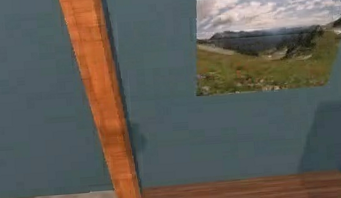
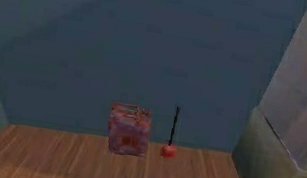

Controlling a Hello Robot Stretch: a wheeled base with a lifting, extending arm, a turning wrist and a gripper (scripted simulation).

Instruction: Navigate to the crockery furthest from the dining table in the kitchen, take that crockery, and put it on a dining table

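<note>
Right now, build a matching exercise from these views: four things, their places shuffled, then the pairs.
1 landscape picture
2 wooden beam
3 reddish box
4 red plunger

A on the floor, right of the box
B on the wall, forward view's upper right
C on the floor, left of the plunger
D slanting down the forward view's left

Pairs: 1-B, 2-D, 3-C, 4-A

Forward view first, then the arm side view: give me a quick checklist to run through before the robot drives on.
1. Way ahead free: not ok; blue wall and wooden post stand close ahead.
2. Kitchen reached: cannot tell; a landscape picture hangs on that wall.
3. Arm side floor free: not ok; reddish box and plunger stand by the wall.
4. Room to back up: cannot tell; pale cabinet at the arm side view's right.
</note>
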